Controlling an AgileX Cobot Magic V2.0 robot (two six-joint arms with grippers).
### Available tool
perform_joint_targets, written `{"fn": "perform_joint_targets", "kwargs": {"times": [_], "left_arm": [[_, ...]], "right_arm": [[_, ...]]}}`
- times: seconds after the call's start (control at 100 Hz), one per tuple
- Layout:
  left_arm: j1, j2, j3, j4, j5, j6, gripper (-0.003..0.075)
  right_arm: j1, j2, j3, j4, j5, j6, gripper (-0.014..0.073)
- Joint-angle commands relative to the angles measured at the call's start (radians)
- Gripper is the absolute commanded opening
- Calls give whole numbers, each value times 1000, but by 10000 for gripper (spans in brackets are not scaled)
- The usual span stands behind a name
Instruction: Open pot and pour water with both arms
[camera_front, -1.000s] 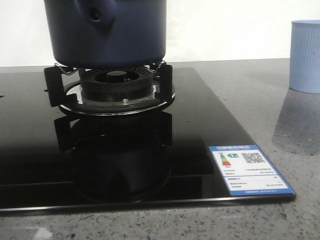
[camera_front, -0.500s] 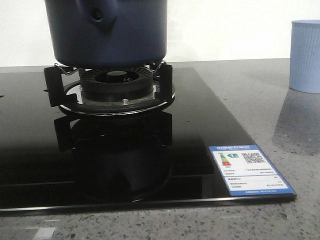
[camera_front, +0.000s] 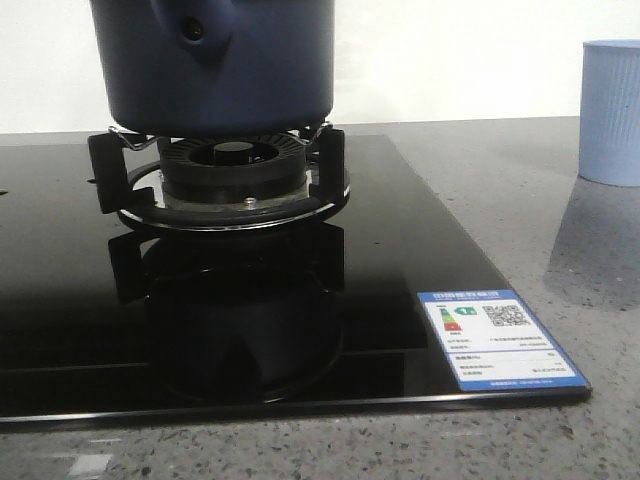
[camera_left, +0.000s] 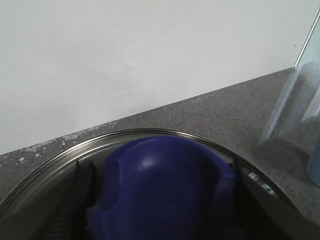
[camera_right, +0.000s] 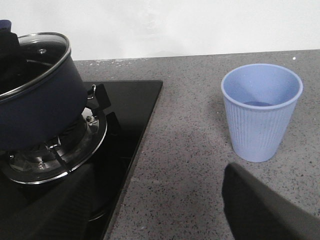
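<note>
left hand (camera_left: 160, 220): around lid knob (camera_left: 160, 185), contact unclear | pot (camera_front: 215, 65): on burner (camera_front: 230, 175)

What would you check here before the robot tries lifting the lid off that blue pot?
1. Pot seated on the burner stand: ok, upright.
2. Glass lid on the pot: ok, not yet lifted.
3. Left hand placed over the lid knob: ok; fingers visible on both sides of it.
4. Right hand clear of the pot: ok; two dark fingers show, one over the counter and one over the stove.
5. Pale blue cup upright beside the stove, away from the pot: ok.
</note>
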Motion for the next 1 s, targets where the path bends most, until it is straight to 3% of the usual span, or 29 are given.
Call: {"fn": "perform_joint_targets", "kwargs": {"times": [0.0,0.09,0.38,0.72,0.99], "left_arm": [[-4,-33,-34,-8,-63,-6,393],[-4,-40,-34,-8,-63,-6,360],[11,-163,-34,33,-68,-6,358],[162,-341,-34,35,-47,-6,358],[258,-426,-34,35,11,-6,358]], "right_arm": [[3,8,-37,9,-70,-12,484],[3,8,-37,-1,-76,-12,484],[3,8,-12,-142,-108,-12,484],[3,27,170,-150,-386,-8,484],[3,231,224,-155,-591,-8,484]]}}
